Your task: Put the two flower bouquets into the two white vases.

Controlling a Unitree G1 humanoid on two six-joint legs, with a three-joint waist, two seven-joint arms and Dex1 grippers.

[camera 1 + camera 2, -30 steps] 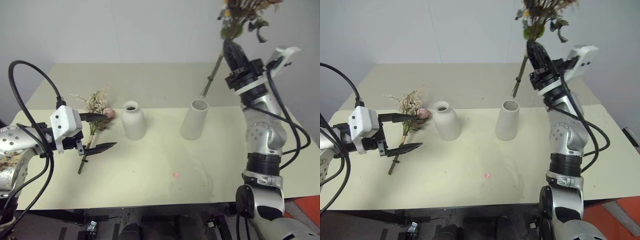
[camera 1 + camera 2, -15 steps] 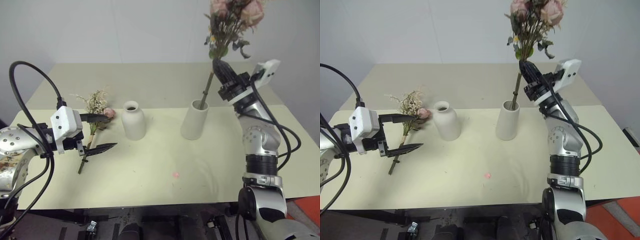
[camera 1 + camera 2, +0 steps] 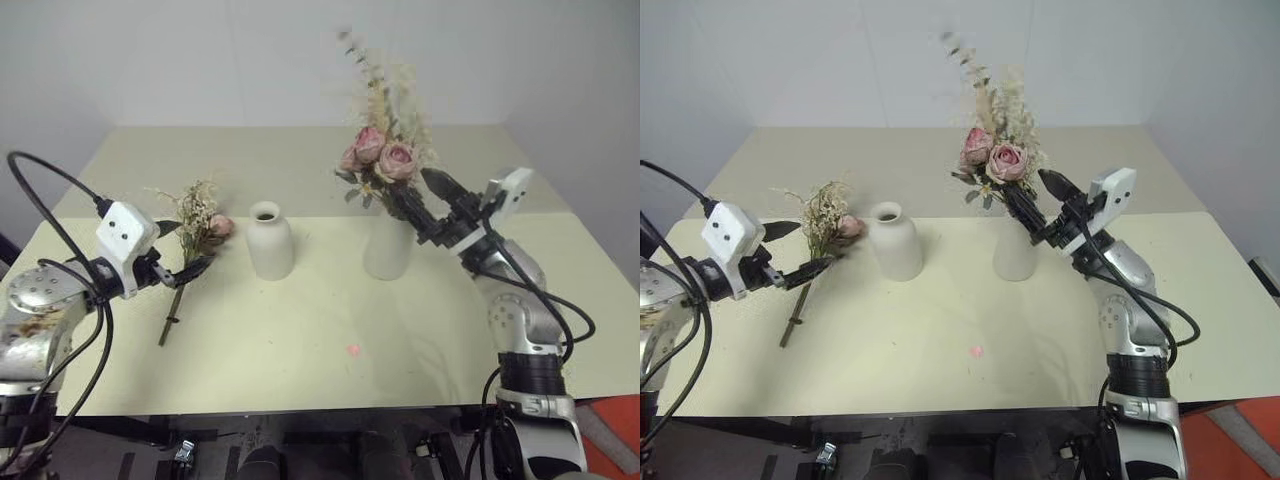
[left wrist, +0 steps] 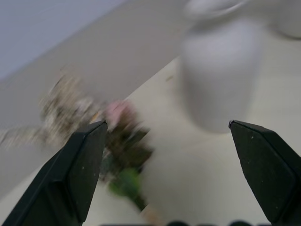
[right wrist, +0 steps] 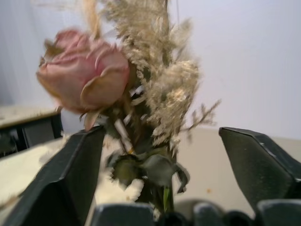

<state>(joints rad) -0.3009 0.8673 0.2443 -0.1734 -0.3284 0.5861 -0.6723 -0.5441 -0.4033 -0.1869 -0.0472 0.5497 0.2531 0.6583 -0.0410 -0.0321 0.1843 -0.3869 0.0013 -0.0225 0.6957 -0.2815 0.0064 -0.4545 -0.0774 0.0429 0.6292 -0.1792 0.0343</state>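
Note:
One flower bouquet (image 3: 383,150) stands upright in the wide-mouthed white vase (image 3: 388,252) at centre right. My right gripper (image 3: 422,196) is open just right of its stems, and the roses (image 5: 84,77) sit ahead of that open gripper (image 5: 161,132). The other bouquet (image 3: 198,222) lies flat on the table at the left, its stem running toward the near edge. My left gripper (image 3: 184,250) is open, with one finger on each side of that stem. The bottle-shaped white vase (image 3: 268,243) stands empty between the two. Ahead of the left gripper (image 4: 167,125), this bouquet (image 4: 117,129) lies beside the bottle vase (image 4: 218,75).
The pale table (image 3: 300,340) carries a small pink speck (image 3: 352,349) near its front middle. A second table surface (image 3: 250,160) extends behind, up to a white wall. Black cables (image 3: 40,200) loop over my left arm.
My right gripper came down, set its bouquet into the wide vase and opened. My left gripper tilted and drew back to the left.

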